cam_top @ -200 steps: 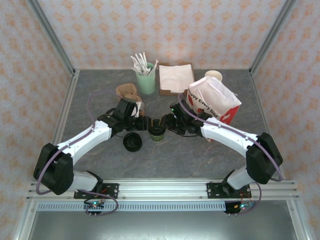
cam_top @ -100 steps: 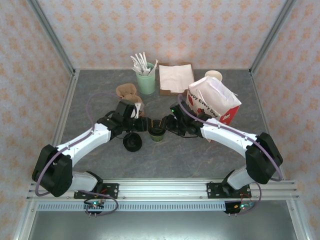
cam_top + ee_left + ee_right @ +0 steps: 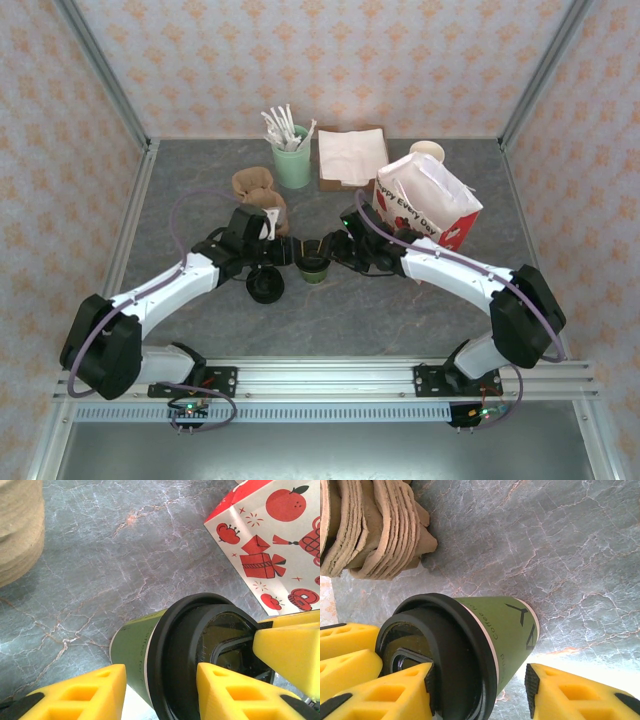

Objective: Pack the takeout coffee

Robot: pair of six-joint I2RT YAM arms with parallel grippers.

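Takeout coffee: olive paper, black-lidded

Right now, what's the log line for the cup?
cup: lidded, on table | left tool: around cup, grip unclear | right tool: around cup, open | bag: cup outside
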